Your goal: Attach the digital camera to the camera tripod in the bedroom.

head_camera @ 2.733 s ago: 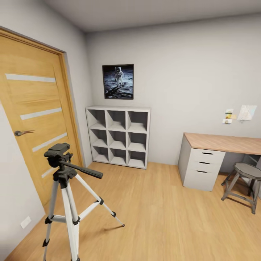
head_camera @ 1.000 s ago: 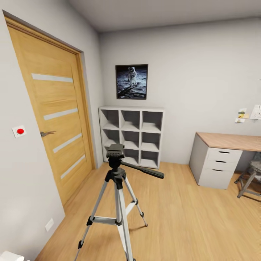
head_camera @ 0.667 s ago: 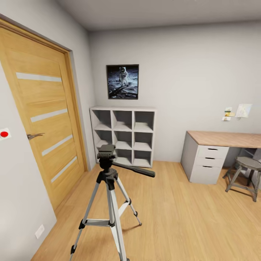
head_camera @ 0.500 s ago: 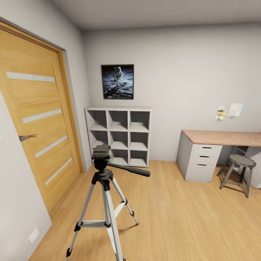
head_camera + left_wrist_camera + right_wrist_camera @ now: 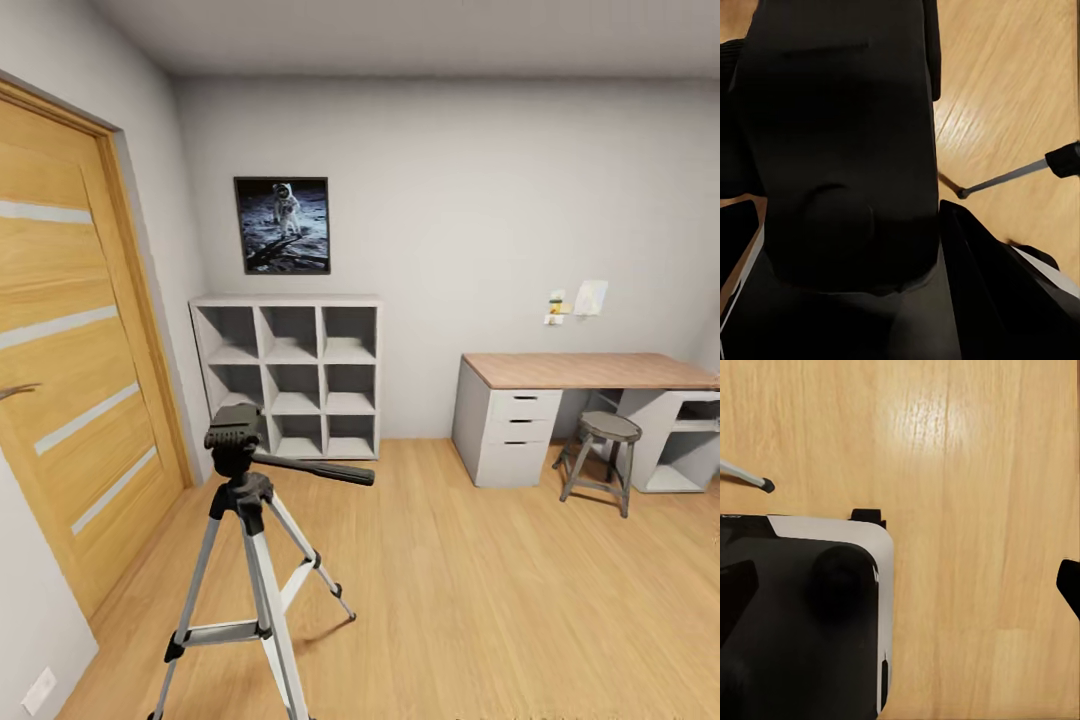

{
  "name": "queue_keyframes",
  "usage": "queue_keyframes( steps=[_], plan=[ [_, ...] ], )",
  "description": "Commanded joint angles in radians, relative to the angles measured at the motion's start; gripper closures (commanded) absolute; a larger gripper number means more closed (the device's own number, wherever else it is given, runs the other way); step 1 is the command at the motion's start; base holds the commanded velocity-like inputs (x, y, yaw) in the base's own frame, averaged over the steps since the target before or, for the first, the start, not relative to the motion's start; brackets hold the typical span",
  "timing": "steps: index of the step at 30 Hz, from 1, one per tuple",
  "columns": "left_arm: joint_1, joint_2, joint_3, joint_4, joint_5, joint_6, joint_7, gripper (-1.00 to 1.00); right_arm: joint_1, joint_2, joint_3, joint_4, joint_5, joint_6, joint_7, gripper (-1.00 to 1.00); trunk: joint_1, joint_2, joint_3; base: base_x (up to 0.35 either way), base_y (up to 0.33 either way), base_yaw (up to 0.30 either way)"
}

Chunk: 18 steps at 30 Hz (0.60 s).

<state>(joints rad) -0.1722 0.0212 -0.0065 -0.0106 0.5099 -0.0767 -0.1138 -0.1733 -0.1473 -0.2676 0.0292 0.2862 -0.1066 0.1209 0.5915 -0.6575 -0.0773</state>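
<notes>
I'm in the bedroom. Going L to R: door (image 5: 70, 380) on the L wall, tripod (image 5: 240, 520) near-left w/ pan handle (image 5: 315, 469) pointing right, head bare. Far wall: cube shelves (image 5: 290, 375) under the poster (image 5: 281, 225), then desk (image 5: 590, 372) and stool (image 5: 600, 460) far right. L wrist cam is mostly dark housing over the floor (image 5: 480, 580), w/ a tripod foot (image 5: 964, 193) in sight. Can't tell finger state on either arm.

no readable text, labels or numbers
</notes>
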Motion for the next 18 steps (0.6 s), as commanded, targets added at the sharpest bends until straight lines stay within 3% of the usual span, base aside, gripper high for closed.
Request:
queue_keyframes(
  steps=[1,18],
  plan=[
    [-0.001,0.000,-0.001,0.001,0.004,-0.003,-0.006,1.00,-0.002,0.000,-0.009,0.003,0.008,-0.005,0.002,-1.00,0.000,-0.002,-0.002,0.000,0.000,-0.248],
    [-0.001,0.000,-0.001,0.001,0.004,-0.003,-0.006,1.00,-0.002,0.000,-0.009,0.003,0.008,-0.005,0.002,-1.00,0.000,-0.002,-0.002,0.000,0.000,-0.225]
  ],
)
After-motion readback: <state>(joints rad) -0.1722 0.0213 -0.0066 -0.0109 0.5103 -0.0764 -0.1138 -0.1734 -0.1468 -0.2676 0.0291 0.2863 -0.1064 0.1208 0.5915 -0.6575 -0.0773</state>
